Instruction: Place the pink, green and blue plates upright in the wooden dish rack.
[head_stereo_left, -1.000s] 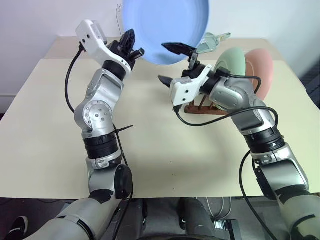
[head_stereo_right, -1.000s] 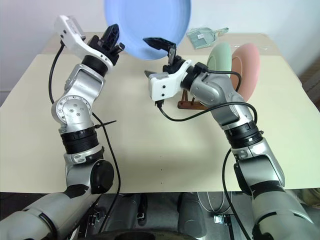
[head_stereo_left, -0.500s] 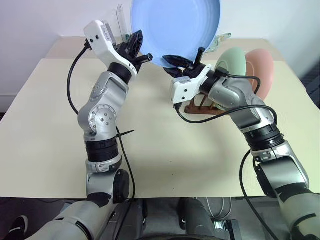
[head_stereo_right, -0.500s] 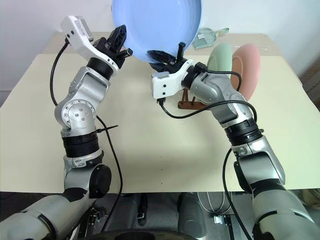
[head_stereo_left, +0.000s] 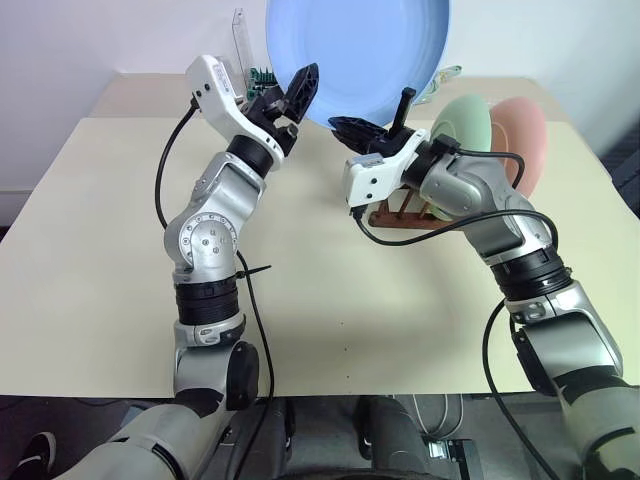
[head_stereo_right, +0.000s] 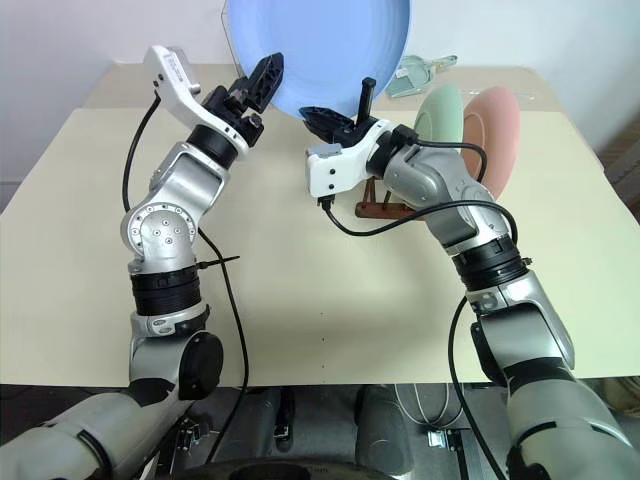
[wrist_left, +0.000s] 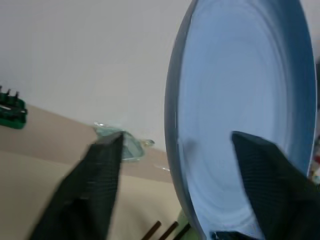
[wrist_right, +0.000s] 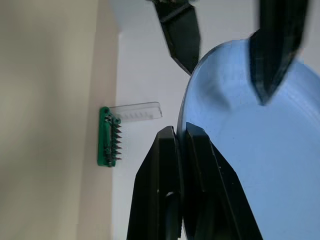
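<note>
Two grippers meet at the blue plate (head_stereo_left: 358, 55), which is held up on edge above the far middle of the table (head_stereo_left: 300, 300). The right gripper (head_stereo_left: 372, 122) is pinched shut on the plate's lower rim; in the right wrist view its two black fingers (wrist_right: 170, 175) are pressed onto the rim from either side. The left gripper (head_stereo_left: 297, 92) stands spread wide at the plate's left edge, one finger on each side of the rim and apart from it, as the left wrist view shows.

Right of the right gripper, the green plate (head_stereo_left: 462, 125) and the pink plate (head_stereo_left: 522, 135) stand upright side by side in the wooden dish rack (head_stereo_left: 405, 216), green to the left, pink to the right. A green bit holder with a clear lid (head_stereo_left: 250, 60) stands at the far left of the table, behind the left gripper. A pale green dustpan lies at the far edge, beyond the rack.
</note>
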